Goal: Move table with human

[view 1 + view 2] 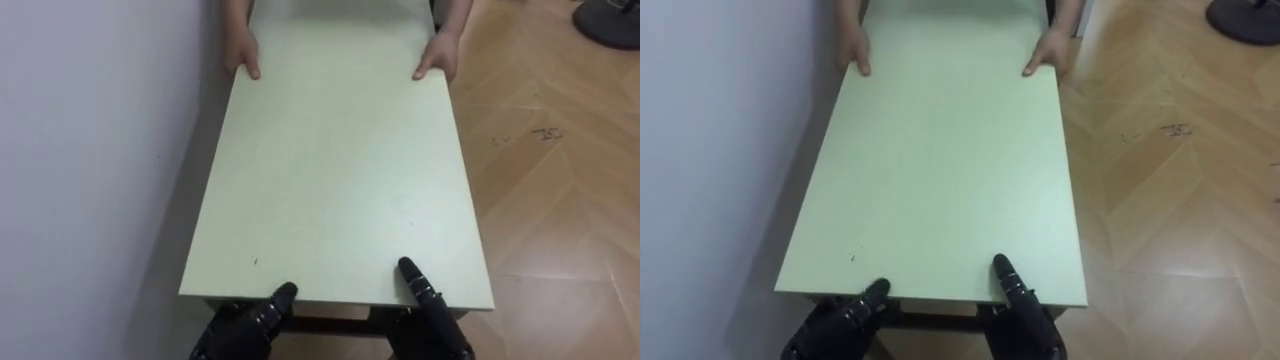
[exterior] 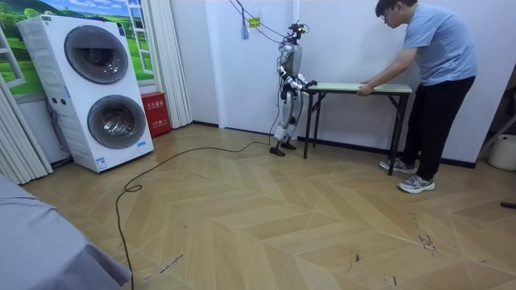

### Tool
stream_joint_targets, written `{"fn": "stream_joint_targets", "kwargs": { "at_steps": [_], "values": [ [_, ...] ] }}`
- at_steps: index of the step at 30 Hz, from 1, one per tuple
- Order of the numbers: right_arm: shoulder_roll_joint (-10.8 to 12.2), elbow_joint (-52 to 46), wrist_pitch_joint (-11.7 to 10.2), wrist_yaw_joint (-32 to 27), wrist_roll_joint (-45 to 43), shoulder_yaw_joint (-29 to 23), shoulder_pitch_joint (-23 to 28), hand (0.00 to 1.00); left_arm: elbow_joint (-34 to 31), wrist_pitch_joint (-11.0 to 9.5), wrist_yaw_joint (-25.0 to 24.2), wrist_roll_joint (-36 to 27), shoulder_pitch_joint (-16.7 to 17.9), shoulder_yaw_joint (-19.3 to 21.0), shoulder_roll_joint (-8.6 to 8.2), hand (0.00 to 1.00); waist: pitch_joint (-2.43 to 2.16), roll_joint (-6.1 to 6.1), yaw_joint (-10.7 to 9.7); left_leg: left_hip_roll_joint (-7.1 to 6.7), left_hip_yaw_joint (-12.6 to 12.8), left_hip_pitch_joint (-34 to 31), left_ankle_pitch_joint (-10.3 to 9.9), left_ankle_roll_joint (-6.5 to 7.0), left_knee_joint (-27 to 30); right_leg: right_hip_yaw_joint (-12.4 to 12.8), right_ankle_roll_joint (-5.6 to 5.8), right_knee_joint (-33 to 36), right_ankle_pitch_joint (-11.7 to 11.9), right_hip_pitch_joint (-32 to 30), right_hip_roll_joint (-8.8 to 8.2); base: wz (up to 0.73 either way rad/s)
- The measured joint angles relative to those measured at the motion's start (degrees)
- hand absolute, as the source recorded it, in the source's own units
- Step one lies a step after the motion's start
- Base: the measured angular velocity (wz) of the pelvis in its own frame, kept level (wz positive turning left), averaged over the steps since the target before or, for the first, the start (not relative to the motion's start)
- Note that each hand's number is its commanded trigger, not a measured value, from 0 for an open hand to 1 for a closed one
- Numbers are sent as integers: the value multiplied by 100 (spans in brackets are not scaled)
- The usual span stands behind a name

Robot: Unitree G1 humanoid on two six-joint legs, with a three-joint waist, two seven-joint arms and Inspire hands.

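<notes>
Left eye view, worktop: pale green worktop [image 1: 340, 170], lying lengthwise straight ahead, from the bottom of the frame up to top centre, near short edge lowest.
Left robot hand: [image 1: 245, 322] at bottom, left of centre; thumb laid over the near edge, palm tucked beneath, clamped on that edge.
Right robot hand: [image 1: 432, 322] at bottom, right of centre; same clamp, thumb flat on top. Both equally near.
Farther along: person's hands [image 1: 243, 55] gripping both long edges.
Right eye view, surroundings: wall [image 1: 710, 150] tight along the left long edge; open wooden floor [image 1: 1180, 200] at right.
Room view, stance: standing at the worktop's end toward the room view's left, person [image 2: 435, 72] bent at the opposite end.
Obstacles: washing machines [image 2: 97, 89] well apart at far left; probably free only away from the wall.
</notes>
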Motion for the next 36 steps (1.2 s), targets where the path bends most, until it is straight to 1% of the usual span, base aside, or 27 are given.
{"fn": "stream_joint_targets", "kwargs": {
  "at_steps": [2, 4, 7, 8, 14, 19, 22, 27, 29, 31, 34, 36],
  "values": [
    [-117, 8, 1, 259, -365, -4, -34, 0, 123, 1, -18, 222, 1, 4, 9, 0, 4, -24, -3, 26, 6, 12, -1, -2, -43, -8, 1, -37, 0, 11, 30, 0],
    [-163, 9, 2, 436, -506, -2, -51, 0, 174, 3, -29, 307, 7, -5, 20, 0, 10, -75, -8, 37, 14, 1, 11, -22, -63, -21, 1, -89, 1, 19, 44, -5],
    [-175, 94, 31, 544, -637, 0, -59, 0, 308, 5, -98, 445, 4, -27, 22, 0, -26, -128, -14, 69, 18, -17, 30, -72, -63, -119, 1, -87, 2, 42, 68, 0],
    [-185, 159, 51, 631, -643, -2, -65, 0, 343, 4, -131, 502, 4, -27, 25, 0, -31, -141, -17, 79, 19, -21, 41, -89, -57, -141, 0, -87, 3, 44, 75, 0],
    [-202, 186, 57, 998, -608, -13, -48, 0, 489, -6, -237, 523, 7, -26, 31, 0, -29, -145, -72, 129, 21, -11, 79, -147, -50, -203, -43, -85, 29, 57, 110, 0],
    [-214, 197, 79, 1155, -616, -4, -29, 0, 508, -28, -256, 536, 2, -26, 32, 0, -29, -144, -152, 146, 20, 2, 86, -159, -52, -213, -60, -86, 40, 68, 127, 0],
    [-237, 197, 84, 1234, -617, -10, 9, 0, 520, -36, -330, 585, -8, -23, 33, 0, -28, -143, -154, 148, 21, 12, 86, -159, -56, -258, -60, -89, 41, 79, 127, 0],
    [-253, 199, 97, 1322, -609, -17, 44, 0, 568, -37, -395, 584, -12, -24, 34, 0, -21, -133, -154, 149, 20, 25, 86, -160, -73, -260, -60, -94, 41, 82, 127, 0],
    [-257, 208, 111, 1342, -607, -18, 61, 0, 616, -37, -397, 584, -11, -25, 33, 0, -3, -121, -155, 150, 20, 92, 86, -160, -109, -263, -60, -101, 41, 138, 127, 0],
    [-257, 227, 113, 1385, -608, -26, 61, 0, 683, -38, -400, 585, -36, -25, 30, 0, 2, -103, -154, 150, 20, 94, 86, -161, -120, -264, -60, -101, 41, 136, 127, 0],
    [-255, 320, 116, 1469, -635, -46, 55, 0, 782, -38, -399, 587, -47, -21, 31, 0, -2, -89, -148, 151, 10, 99, 86, -161, -133, -286, -60, -101, 41, 140, 127, 0],
    [-251, 459, 117, 1489, -821, -84, 25, 0, 790, -38, -396, 720, -47, -9, 29, 0, -1, -91, -149, 154, 9, 95, 86, -161, -134, -311, -60, -101, 41, 133, 127, 0]
  ]
}}
